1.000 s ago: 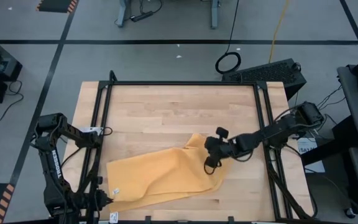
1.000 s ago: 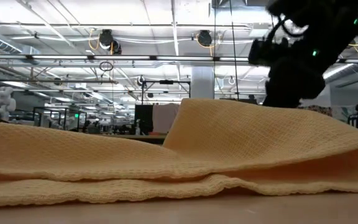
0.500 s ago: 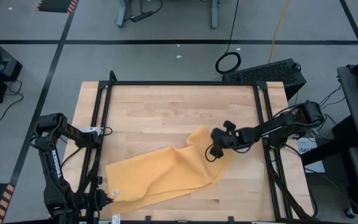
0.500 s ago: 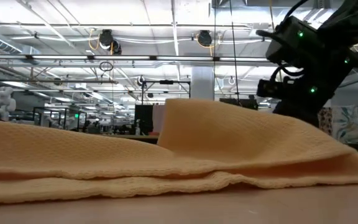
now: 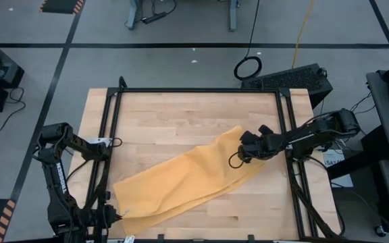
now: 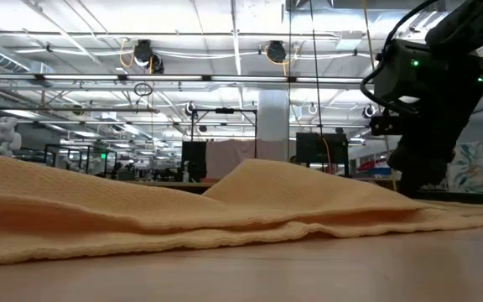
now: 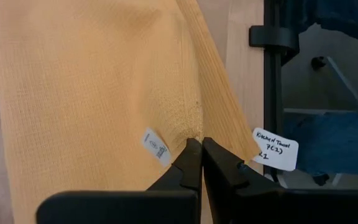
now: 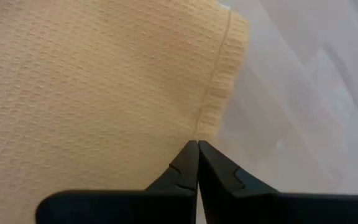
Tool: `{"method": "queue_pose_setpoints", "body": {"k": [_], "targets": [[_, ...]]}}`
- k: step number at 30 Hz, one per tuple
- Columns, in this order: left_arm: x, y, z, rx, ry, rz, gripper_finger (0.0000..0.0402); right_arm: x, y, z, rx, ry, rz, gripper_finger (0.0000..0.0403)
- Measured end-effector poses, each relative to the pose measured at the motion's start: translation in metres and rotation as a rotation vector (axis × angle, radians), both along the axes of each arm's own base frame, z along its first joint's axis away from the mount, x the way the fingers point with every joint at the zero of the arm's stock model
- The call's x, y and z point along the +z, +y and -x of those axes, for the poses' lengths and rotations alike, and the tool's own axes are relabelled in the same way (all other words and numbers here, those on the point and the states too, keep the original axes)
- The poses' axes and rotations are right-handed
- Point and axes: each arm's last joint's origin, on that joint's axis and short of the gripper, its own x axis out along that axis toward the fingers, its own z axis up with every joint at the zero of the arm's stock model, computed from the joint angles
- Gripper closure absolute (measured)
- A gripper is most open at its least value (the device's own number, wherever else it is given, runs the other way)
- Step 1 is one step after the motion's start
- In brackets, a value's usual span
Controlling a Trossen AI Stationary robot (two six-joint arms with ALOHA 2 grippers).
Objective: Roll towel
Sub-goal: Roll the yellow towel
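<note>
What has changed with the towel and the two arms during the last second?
The right tool, shut on the towel, has pulled its end toward the table's right side, so the cloth is stretched flatter and the raised fold is lower. The left tool stayed shut on the towel's near-left corner by the table edge.

Left tool [image 7: 196, 144] base cut off

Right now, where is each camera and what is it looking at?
High: above, looking straight down on the wooden table, both arms, mustard-yellow cloth towel.
Low: at tabletop height, looking across the towel; right arm shows.
Left wrist: left gripper, jaws shut on the towel's corner.
Right wrist: right gripper, jaws shut on its hem.
All share the towel.
</note>
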Motion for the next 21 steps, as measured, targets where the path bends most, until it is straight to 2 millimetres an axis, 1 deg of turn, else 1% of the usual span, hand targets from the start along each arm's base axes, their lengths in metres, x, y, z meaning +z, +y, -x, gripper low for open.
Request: {"method": "queue_pose_setpoints", "body": {"k": [3,8,12,16,18,21], "targets": [[0.0,0.0,0.0,0.024,0.014,0.019,0.0391,0.003,0.0,0.004,-0.036,-0.004,-0.005,0.0402],[-0.001,-0.001,0.003,0.095,0.094,0.086,0.0391,0.004,-0.001,0.013,-0.101,0.043,-0.002,0.0402],[-0.002,-0.002,0.006,0.13,0.147,0.121,0.0391,0.005,-0.001,0.014,-0.112,0.039,0.009,0.0402],[-0.002,-0.002,0.006,0.127,0.144,0.12,0.0391,0.011,0.002,0.005,-0.055,-0.078,0.018,0.0402],[-0.002,-0.002,0.005,0.125,0.124,0.115,0.0391,0.015,0.003,-0.004,-0.011,-0.158,0.012,0.0402],[-0.001,-0.002,0.004,0.109,0.085,0.098,0.0391,0.015,0.004,-0.013,0.056,-0.25,-0.019,0.0402]]}}
